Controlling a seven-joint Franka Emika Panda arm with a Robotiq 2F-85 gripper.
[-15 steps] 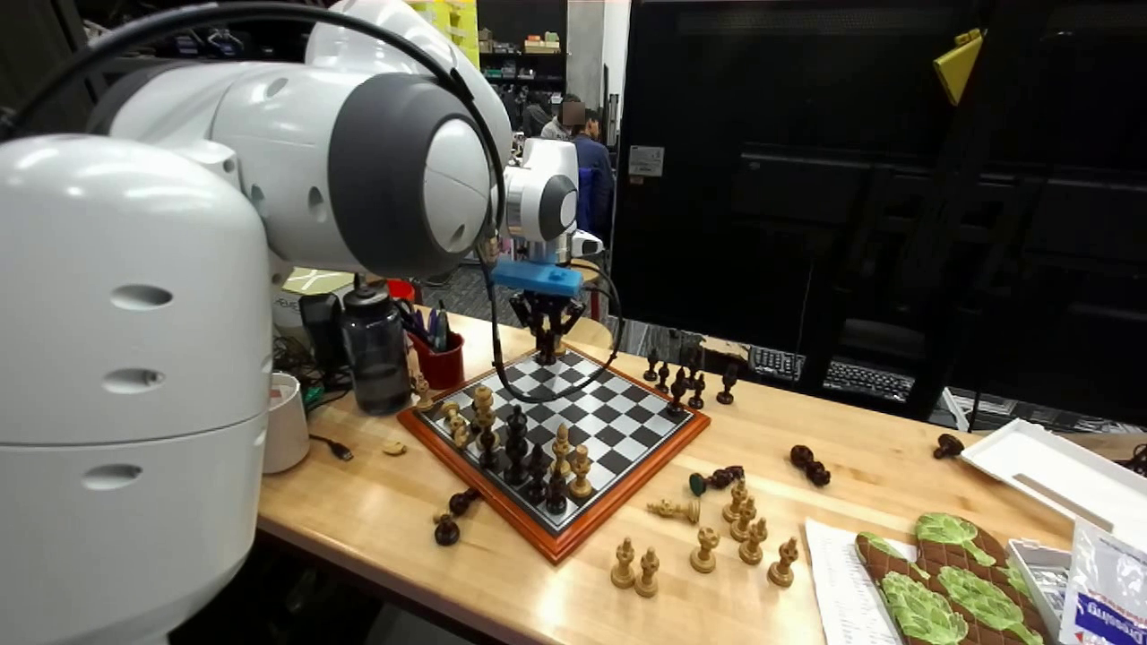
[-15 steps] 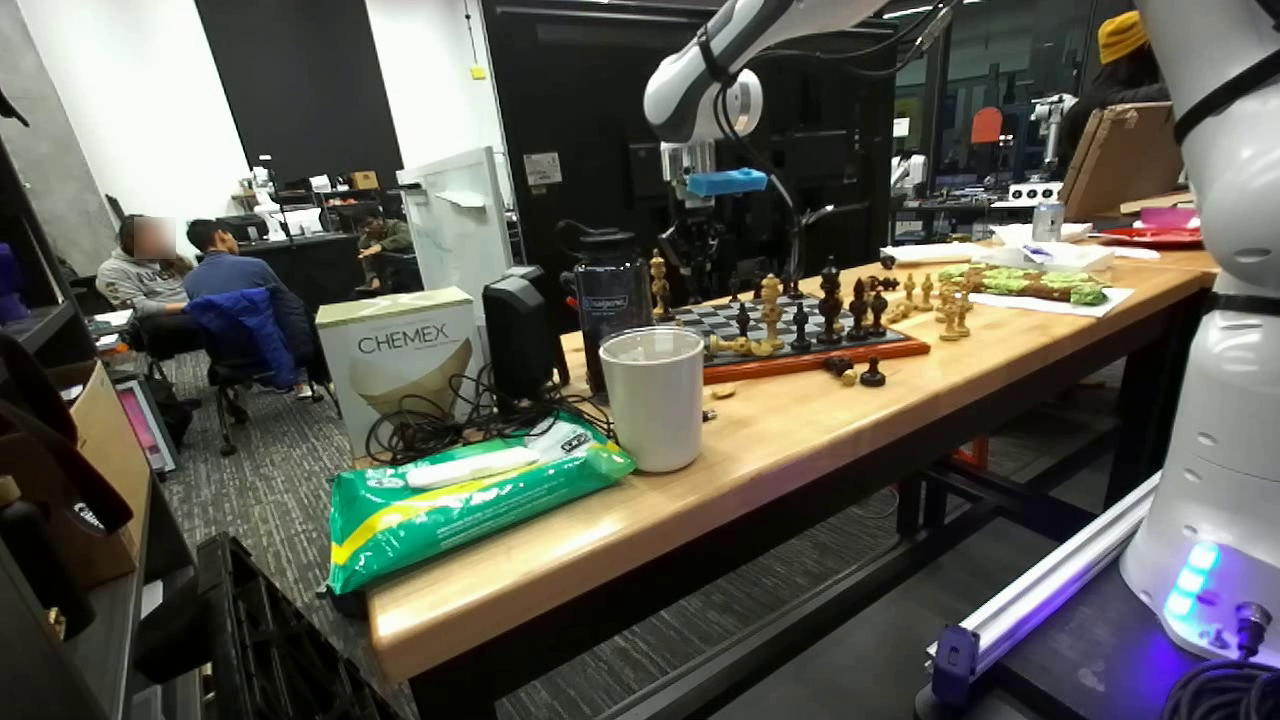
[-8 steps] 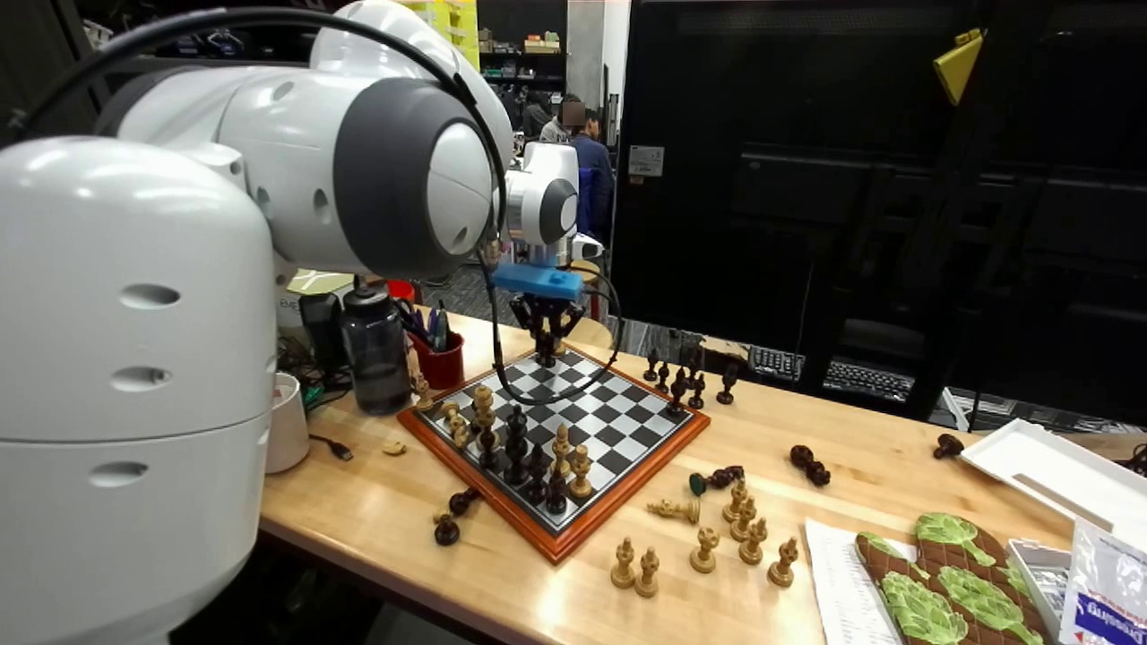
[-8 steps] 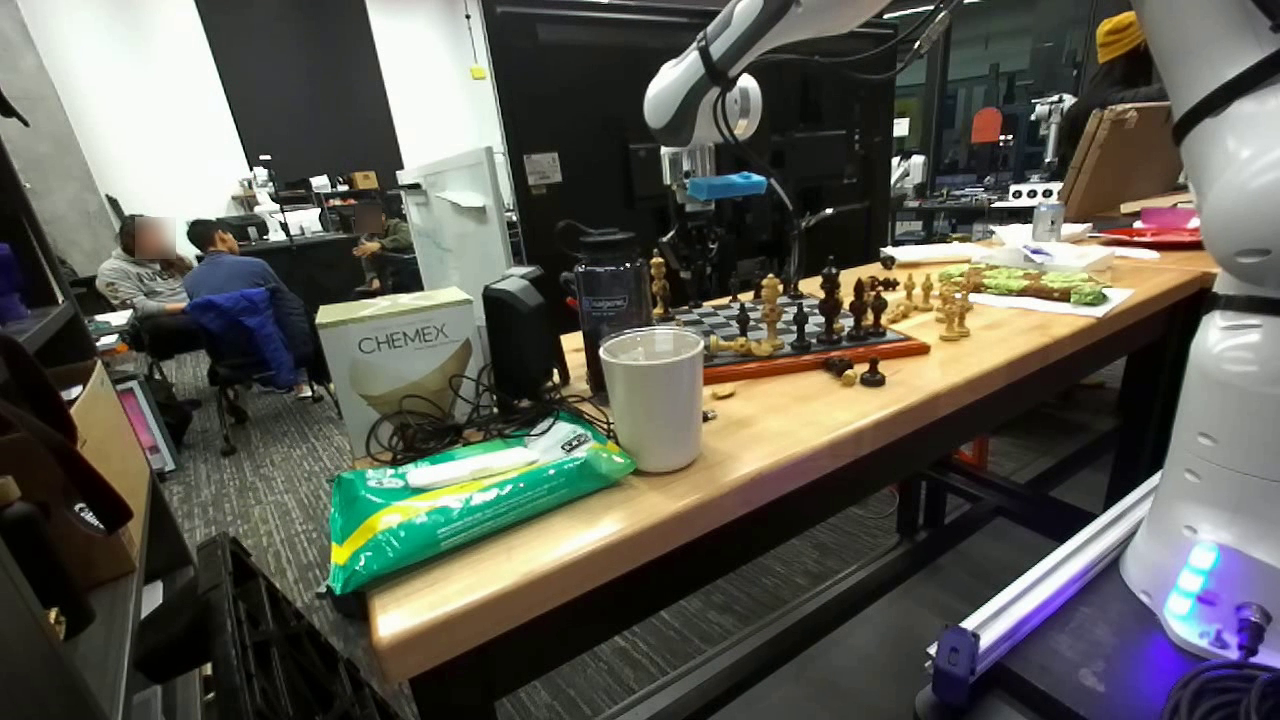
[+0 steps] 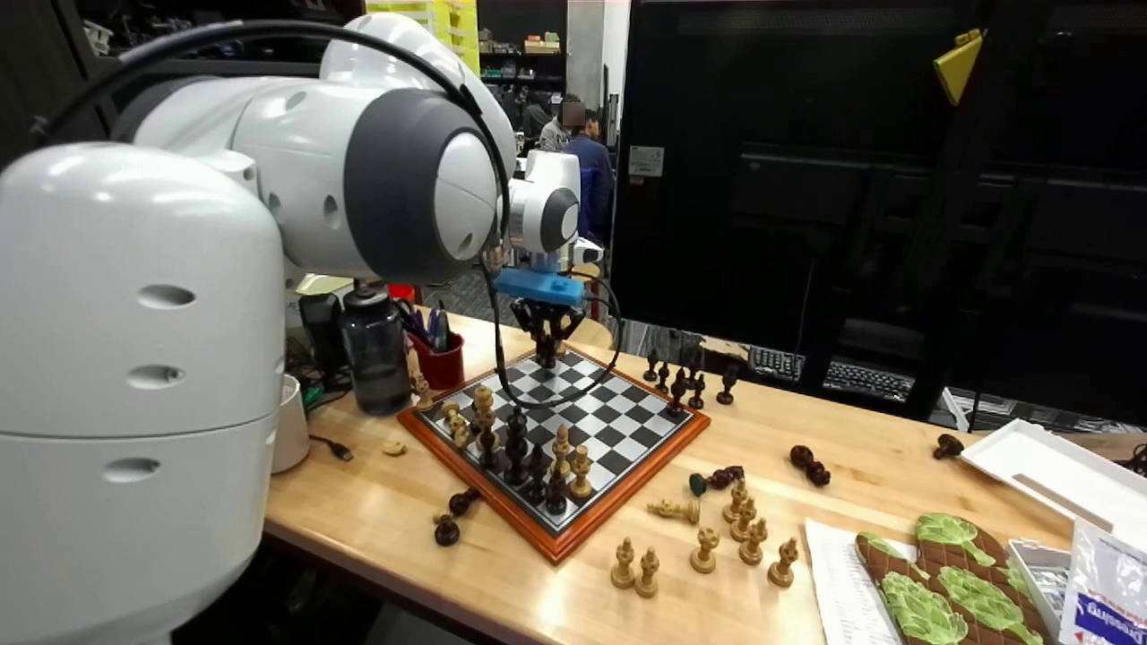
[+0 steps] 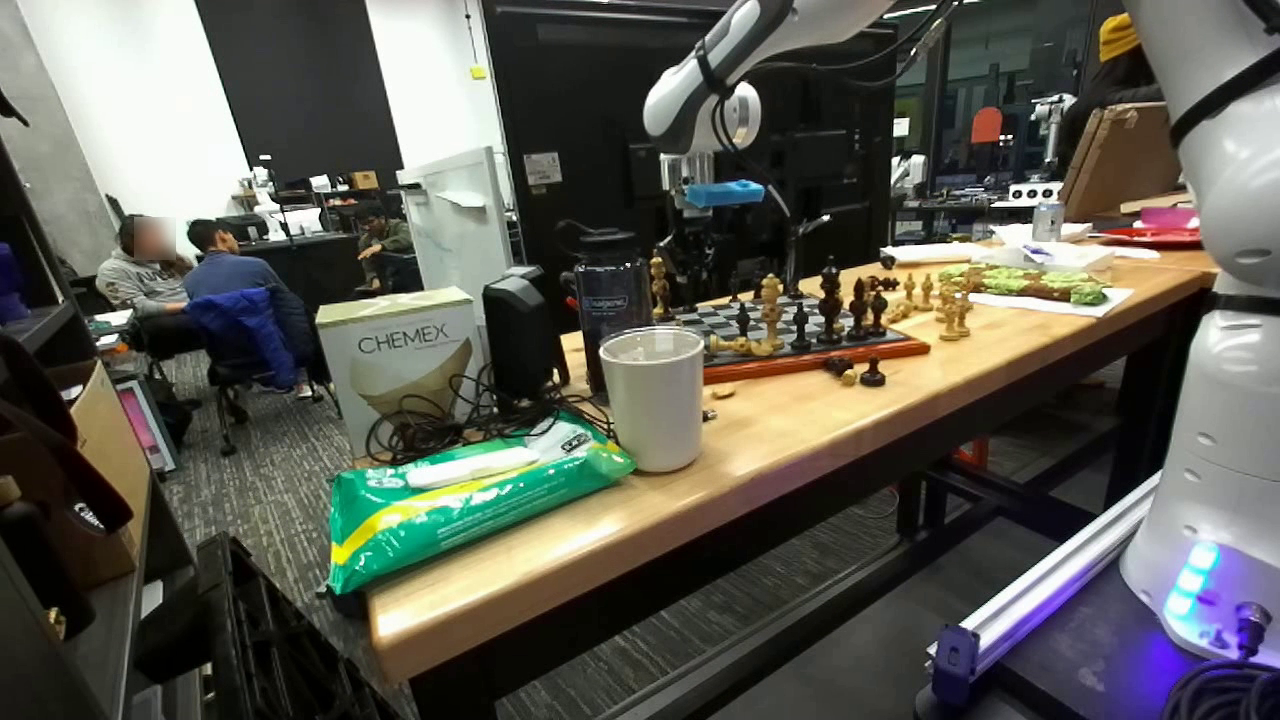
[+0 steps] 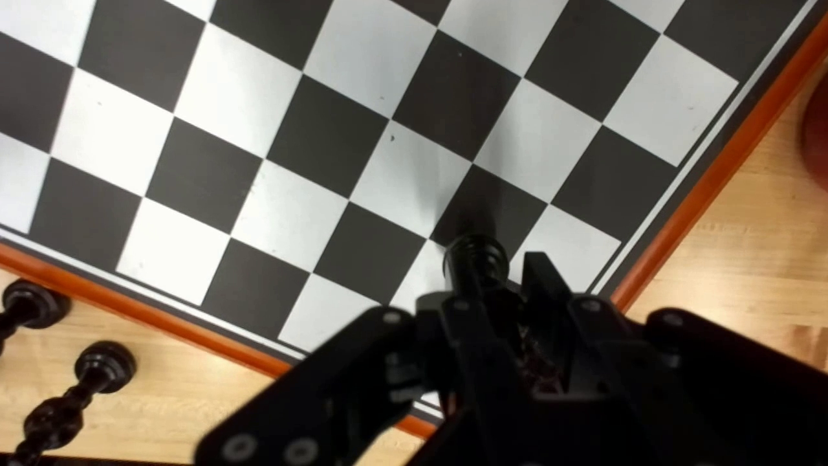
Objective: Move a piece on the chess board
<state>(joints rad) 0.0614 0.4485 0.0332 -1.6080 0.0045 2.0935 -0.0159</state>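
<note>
The chess board (image 5: 618,417), black and white checks with a reddish-brown frame, lies on the table; it also shows in an exterior view (image 6: 820,363) and the wrist view (image 7: 239,77). My gripper (image 5: 547,345) is over the board's far corner, pointing down. In the wrist view my gripper (image 7: 498,262) is nearly closed, with a dark chess piece (image 7: 486,254) between its fingers. Its round base shows below the fingertips; whether it touches the board I cannot tell. Several dark pieces (image 5: 516,443) and light pieces (image 5: 485,412) stand at the board's near side.
A red pen cup (image 5: 439,363) and dark bottle (image 5: 376,358) stand beside the board. Loose dark pieces (image 5: 679,385) and light pieces (image 5: 703,548) lie or stand off the board. A white mug (image 6: 655,400), green mitt (image 5: 950,573) and white tray (image 5: 1057,475) are farther out.
My gripper and arm have moved down slightly in both exterior views. The other pieces and the board have not moved.
</note>
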